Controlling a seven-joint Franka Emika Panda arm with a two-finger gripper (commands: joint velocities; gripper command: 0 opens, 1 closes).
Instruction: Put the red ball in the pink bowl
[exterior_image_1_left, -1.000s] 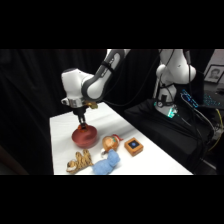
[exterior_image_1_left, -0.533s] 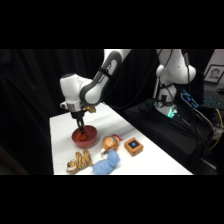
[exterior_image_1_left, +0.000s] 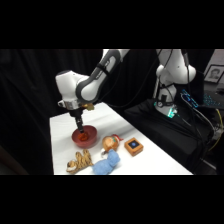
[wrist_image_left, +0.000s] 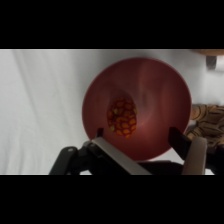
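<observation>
1. Red ball (wrist_image_left: 123, 118): small round ball, red-orange with a yellow patterned surface like netting or scales. It lies inside the pink bowl, on the inner floor left of centre in the wrist view, free of both fingers.

2. Pink bowl (wrist_image_left: 150, 85): round, shallow, smooth reddish-pink bowl with a soft sheen on its inner wall. It stands on the table, near the far-left end of the group of objects in the side view (exterior_image_1_left: 85, 136).

3. Gripper (wrist_image_left: 145, 137): 2 pale, flat fingers on a black linkage, spread wide apart over the bowl's near rim and holding nothing. In the side view it hangs straight above the bowl (exterior_image_1_left: 80, 127).

4. Table (exterior_image_1_left: 60, 130): flat, covered in white cloth with faint folds.

5. Tan-orange round toy (exterior_image_1_left: 110, 143): rounded body with a red bit on top, just beside the bowl.

6. Orange square box (exterior_image_1_left: 134, 146): flat-sided, blue panel on top, apart from the toy.

7. Light blue soft item (exterior_image_1_left: 107, 164): lumpy, cloth-like, at the table's near edge.

8. Tan plush toy (exterior_image_1_left: 80, 161): dark-striped, beside the blue item.
</observation>
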